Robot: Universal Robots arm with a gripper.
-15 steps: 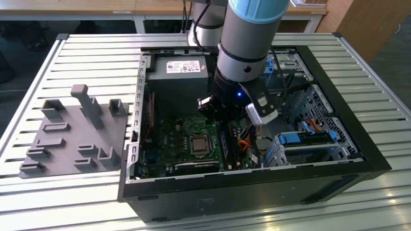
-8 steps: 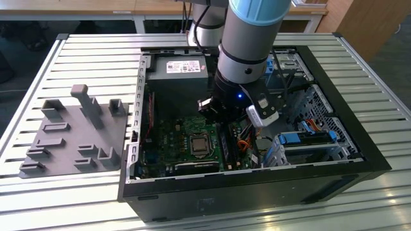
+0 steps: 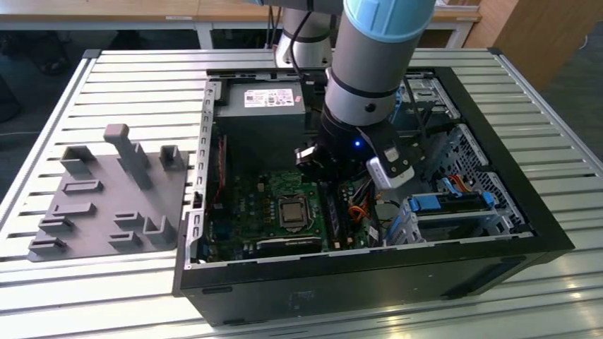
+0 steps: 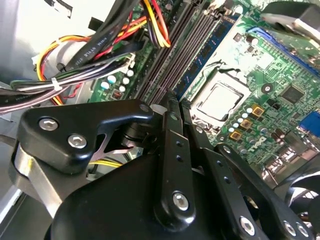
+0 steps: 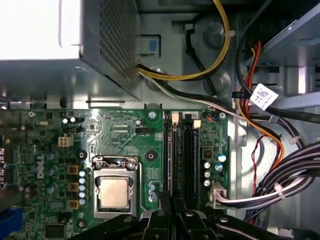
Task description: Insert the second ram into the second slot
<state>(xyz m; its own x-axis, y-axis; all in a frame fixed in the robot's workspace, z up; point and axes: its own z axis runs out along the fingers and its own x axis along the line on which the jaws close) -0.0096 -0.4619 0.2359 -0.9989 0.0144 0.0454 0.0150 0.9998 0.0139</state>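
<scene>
My gripper [image 4: 179, 100] is low inside the open computer case [image 3: 377, 282], right over the memory slots [image 5: 192, 155] beside the processor. Its two fingers [image 4: 172, 130] are nearly together, with only a thin gap. The second ram [image 4: 212, 42], a dark-blue stick seen almost edge-on, runs away from the fingertips along the slot nearest the processor. In the first wrist view the ram [image 5: 170, 160] is a dark strip that ends at the gripper [image 5: 173, 202]. From the exterior view the gripper [image 3: 330, 185] is mostly hidden under the wrist. How deep the stick sits in the slot is hidden.
Thick black, yellow and red cable bundles [image 4: 90, 50] hang close to the slots on the side away from the processor socket [image 5: 114, 192]. The power supply [image 3: 264, 99] fills the case's far left corner. Drive bays with blue clips [image 3: 452, 201] are at the exterior view's right. A grey fixture [image 3: 104, 191] lies outside the case.
</scene>
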